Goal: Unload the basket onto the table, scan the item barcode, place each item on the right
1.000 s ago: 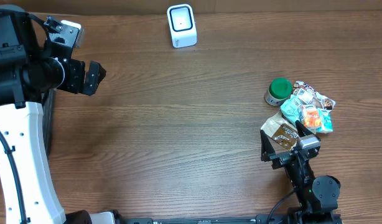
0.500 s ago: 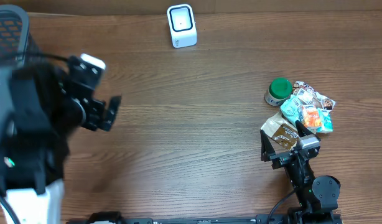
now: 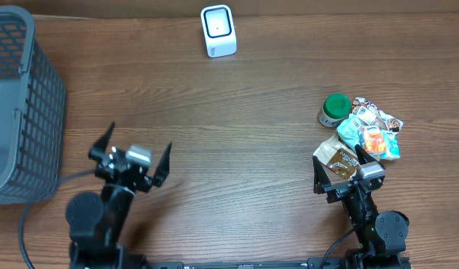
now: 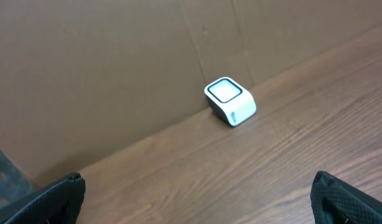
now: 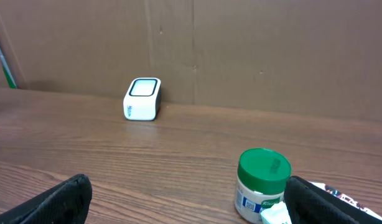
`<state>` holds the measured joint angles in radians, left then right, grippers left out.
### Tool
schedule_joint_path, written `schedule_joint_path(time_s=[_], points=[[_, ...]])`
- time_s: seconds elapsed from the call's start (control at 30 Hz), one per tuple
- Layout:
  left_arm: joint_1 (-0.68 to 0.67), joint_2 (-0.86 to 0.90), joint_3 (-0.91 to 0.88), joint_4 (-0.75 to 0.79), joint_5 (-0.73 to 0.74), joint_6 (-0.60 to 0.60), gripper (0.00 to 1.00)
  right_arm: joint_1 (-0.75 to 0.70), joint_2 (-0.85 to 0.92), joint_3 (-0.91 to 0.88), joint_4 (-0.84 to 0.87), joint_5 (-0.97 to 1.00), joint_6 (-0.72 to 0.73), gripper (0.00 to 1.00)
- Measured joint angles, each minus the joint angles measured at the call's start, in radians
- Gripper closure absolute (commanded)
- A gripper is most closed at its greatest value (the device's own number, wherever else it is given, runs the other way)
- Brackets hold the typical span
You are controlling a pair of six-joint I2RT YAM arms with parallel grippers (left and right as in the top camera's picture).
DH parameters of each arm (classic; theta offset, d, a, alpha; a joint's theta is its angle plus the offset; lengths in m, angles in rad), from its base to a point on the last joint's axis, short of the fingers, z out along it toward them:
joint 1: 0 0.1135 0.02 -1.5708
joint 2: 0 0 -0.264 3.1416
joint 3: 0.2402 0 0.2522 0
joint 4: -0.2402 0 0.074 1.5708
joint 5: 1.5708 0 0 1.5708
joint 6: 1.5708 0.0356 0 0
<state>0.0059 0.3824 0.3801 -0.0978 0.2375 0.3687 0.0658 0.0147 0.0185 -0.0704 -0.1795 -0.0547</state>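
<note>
The white barcode scanner (image 3: 218, 30) stands at the table's far edge, also visible in the left wrist view (image 4: 231, 101) and the right wrist view (image 5: 142, 98). A heap of items lies at the right: a green-lidded jar (image 3: 335, 109) (image 5: 262, 184), colourful packets (image 3: 368, 134) and a brown packet (image 3: 339, 159). My right gripper (image 3: 337, 157) (image 5: 191, 202) hovers open over the brown packet, holding nothing. My left gripper (image 3: 140, 137) (image 4: 197, 199) is open and empty over bare wood at the front left, pointing toward the scanner.
A grey mesh basket (image 3: 20, 97) stands at the left edge of the table, close to the left arm. A brown cardboard wall (image 5: 241, 50) rises behind the scanner.
The left arm swung from the upper left down to the front left, uncovering the basket. The right arm and the items have not moved.
</note>
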Motion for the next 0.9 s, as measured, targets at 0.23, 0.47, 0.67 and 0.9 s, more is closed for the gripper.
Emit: schedule_joint_path(time_s=[0.23,0.47,0.67,0.9], points=[[0.000,-0.176,-0.198,0.020,0.006,-0.027,0.00,0.000,0.000,0.000,0.000,0.000,0.000,0.00],[0.000,-0.264,-0.297,0.062,0.006,-0.031,0.00,0.000,0.000,0.000,0.000,0.000,0.000,0.00],[0.000,-0.362,-0.369,0.046,0.006,-0.048,0.00,0.000,0.000,0.000,0.000,0.000,0.000,0.00],[0.000,-0.365,-0.369,0.045,0.006,-0.058,0.00,0.000,0.000,0.000,0.000,0.000,0.000,0.00]])
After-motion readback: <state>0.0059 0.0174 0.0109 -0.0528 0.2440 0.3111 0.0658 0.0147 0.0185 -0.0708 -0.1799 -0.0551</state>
